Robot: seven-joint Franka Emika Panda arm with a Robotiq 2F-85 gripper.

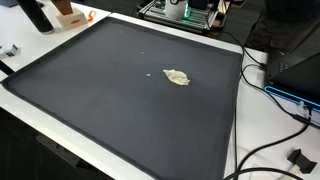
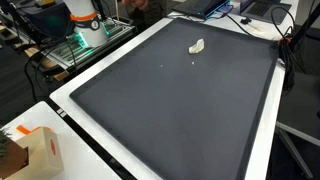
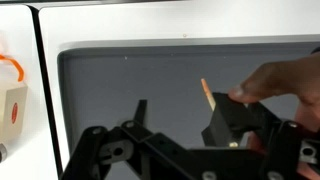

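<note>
Black linkage of my claw (image 3: 182, 115) crowds the near edge of the wrist view. Its two fingers stand spread with only bare mat between them, so I'm wide apart and holding nothing. Just past my right finger a thin orange stick (image 3: 205, 92) slants over the dark mat (image 3: 100, 90). A person's hand (image 3: 278, 80) reaches in from the right, close beside the stick; whether it touches it I can't tell. Out left, on the white table (image 3: 48, 120), sits a cardboard box (image 3: 12, 108). In both exterior views a pale crumpled scrap (image 1: 177, 76) (image 2: 197, 45) lies alone toward the far side of the mat, and my claw doesn't show there. My read: nothing gripped, nothing lifted, so all the handling is left to do.
</note>
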